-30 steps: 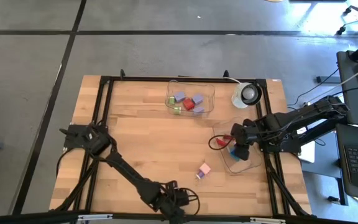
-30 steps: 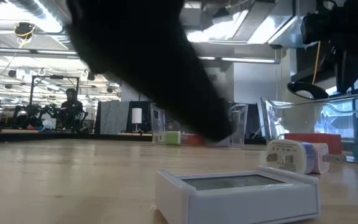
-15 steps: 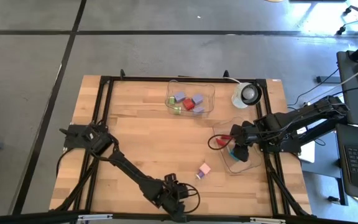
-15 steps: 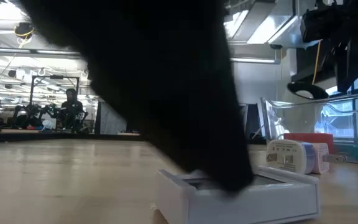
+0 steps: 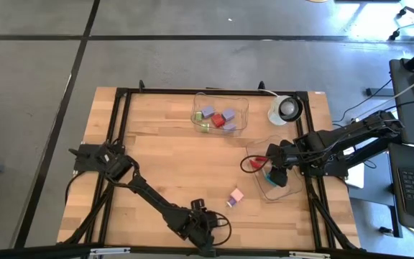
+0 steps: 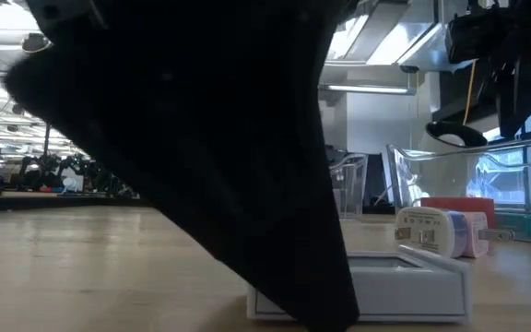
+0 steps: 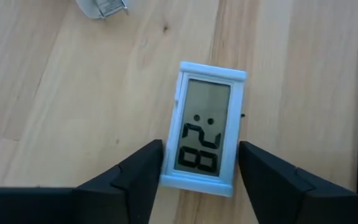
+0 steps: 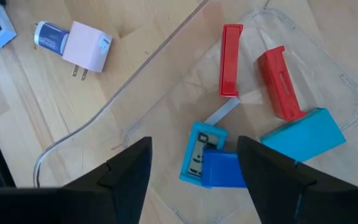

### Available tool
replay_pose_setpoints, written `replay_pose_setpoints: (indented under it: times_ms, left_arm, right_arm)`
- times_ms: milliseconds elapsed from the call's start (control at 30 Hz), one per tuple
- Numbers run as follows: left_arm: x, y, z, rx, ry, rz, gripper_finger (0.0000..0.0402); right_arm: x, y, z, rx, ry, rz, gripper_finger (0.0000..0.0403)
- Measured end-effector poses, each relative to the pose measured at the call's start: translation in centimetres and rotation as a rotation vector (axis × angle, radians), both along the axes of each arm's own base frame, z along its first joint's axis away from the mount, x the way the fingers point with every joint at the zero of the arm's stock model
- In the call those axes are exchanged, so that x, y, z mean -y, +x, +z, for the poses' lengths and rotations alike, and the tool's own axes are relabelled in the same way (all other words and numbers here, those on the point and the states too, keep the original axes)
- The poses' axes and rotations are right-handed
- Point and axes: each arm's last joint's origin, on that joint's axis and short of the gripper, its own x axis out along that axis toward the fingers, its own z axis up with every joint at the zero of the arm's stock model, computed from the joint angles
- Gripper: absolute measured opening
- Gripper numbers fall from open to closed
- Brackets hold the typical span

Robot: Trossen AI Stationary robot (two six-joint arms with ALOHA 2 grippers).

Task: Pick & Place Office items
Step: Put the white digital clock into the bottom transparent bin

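From above, the left hand (image 5: 201,220) sits at the counter's (image 5: 164,158) near edge and the right hand (image 5: 273,175) over a clear tub (image 5: 259,188).

Left wrist: its fingers (image 7: 143,171) flank a white clock (image 7: 205,127), apart, not yet clamped.

Right wrist: open above a blue piece (image 8: 209,160) lying in the tub.

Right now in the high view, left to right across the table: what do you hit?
Left gripper over the small white clock, then the pink plug, then the right gripper above the near tub, then the round white-and-black object.
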Motion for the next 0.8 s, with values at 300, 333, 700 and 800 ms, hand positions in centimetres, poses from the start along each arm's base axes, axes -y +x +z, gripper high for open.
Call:
replay_pose_setpoints:
  times_ms: [300, 333, 700, 800]
  left_arm:
    - [-0.2, 0.3, 0.3, 0.038, 0.035, 0.029, 0.0151]
    - [-0.3, 0.4, 0.5, 0.048, 0.037, 0.048, 0.0151]
    - [-2.6, 2.1, 7.3, 0.331, 0.111, 0.274, 0.0152]
    - [-3.7, 2.7, 10.0, 0.443, 0.205, 0.348, 0.0154]
  right_arm:
    - [-0.1, 0.0, 0.0, -0.010, 0.029, 0.008, 0.0237]
    - [-0.1, 0.0, 0.0, -0.013, 0.038, 0.011, 0.0237]
    - [-0.3, 0.8, 5.5, 0.136, 0.064, 0.010, 0.0222]
    - [-0.5, 1.5, 8.0, 0.271, 0.075, -0.006, 0.0218]
